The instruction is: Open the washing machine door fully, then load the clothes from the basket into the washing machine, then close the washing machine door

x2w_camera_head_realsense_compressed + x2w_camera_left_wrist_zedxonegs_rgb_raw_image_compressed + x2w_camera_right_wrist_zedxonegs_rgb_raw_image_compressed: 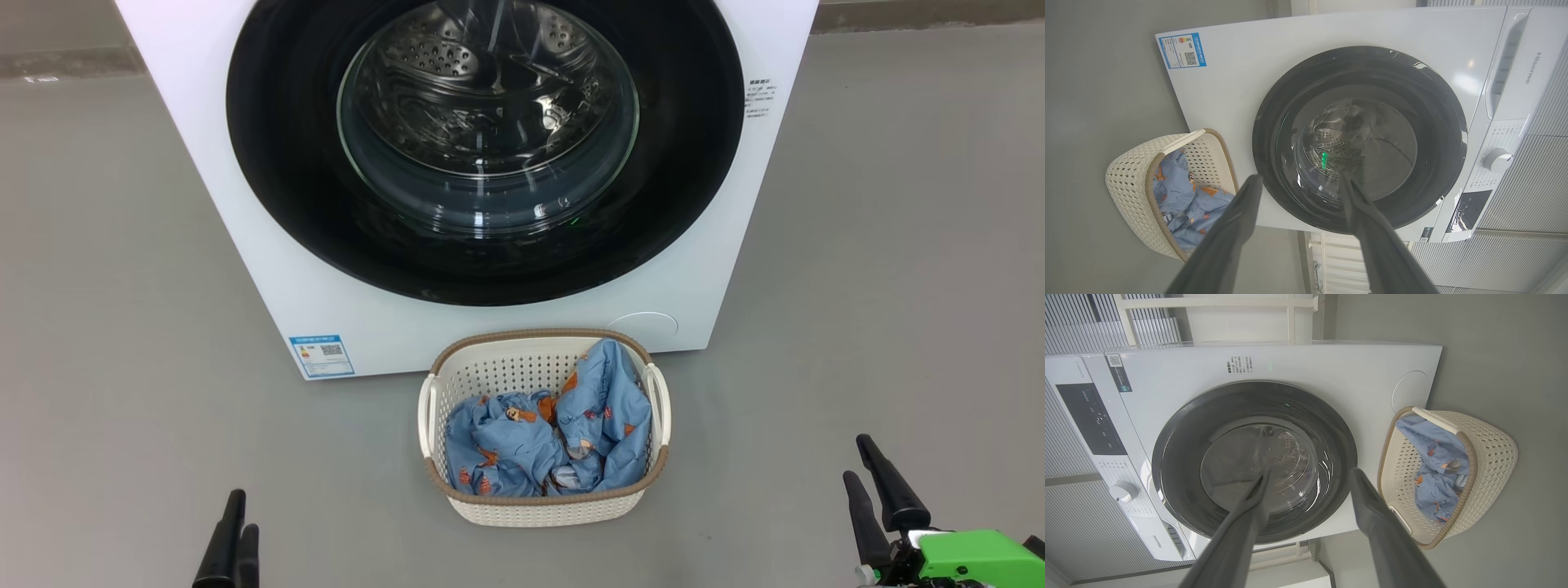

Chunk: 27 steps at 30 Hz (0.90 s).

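While the round black-rimmed glass door sits shut on the white front-loading washing machine, hook its rim edge; swing it wide (left gripper and right gripper hang spread, empty).

Brand word on the big white front-loading washing machine
Grey "Hisense" lettering stands on its upper panel. The small blue label sticker at a lower corner bears a QR code; its print, and the fine black lines on the front, are too small to read.
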{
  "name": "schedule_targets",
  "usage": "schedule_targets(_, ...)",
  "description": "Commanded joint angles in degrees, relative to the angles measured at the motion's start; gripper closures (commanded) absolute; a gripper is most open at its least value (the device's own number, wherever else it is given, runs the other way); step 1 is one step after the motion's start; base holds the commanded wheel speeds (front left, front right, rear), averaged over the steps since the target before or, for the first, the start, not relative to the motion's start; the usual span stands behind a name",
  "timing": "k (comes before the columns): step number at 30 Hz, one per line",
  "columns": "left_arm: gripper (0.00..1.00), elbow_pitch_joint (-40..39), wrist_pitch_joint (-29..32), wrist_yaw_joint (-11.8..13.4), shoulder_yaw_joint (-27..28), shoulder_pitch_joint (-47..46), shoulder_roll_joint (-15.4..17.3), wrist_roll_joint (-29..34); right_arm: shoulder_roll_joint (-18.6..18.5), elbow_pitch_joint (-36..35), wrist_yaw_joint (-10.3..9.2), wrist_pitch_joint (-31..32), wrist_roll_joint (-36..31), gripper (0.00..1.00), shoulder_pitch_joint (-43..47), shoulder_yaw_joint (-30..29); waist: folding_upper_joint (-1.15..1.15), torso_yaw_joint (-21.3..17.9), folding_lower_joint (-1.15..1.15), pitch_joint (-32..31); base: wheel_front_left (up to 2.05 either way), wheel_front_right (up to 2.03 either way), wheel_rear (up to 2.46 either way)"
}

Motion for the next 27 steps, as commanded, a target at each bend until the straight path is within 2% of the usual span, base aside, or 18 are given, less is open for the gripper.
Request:
schedule_targets(1,0.00,-1.63,-0.35,-0.08,0.08,-1.53,0.63,0.17,-0.59,-1.94,0.02,-0.33,-0.31,0.00,-1.70,0.34,0.00,0.02,0.05,-0.04,0.00,0.00,0.00)
schedule_targets(4,0.00,-1.97,-0.64,-0.09,-0.01,-1.65,0.66,0.30,-0.66,-2.41,0.03,-0.72,-0.51,0.00,-1.84,0.73,0.00,0.04,0.12,-0.16,0.00,0.00,0.00)
schedule_targets(8,0.00,-2.47,-1.04,-0.11,-0.15,-1.78,0.72,0.47,-0.78,-3.02,0.04,-1.32,-0.64,0.00,-2.00,1.23,0.00,0.07,0.01,-0.06,0.00,0.00,0.00)
schedule_targets(27,0.00,-4.92,-4.17,-0.18,-2.04,-2.65,2.21,3.74,-2.65,-6.11,0.09,-5.13,-4.83,0.00,-3.46,4.20,0.00,0.25,0.00,-0.06,0.00,0.00,0.00)
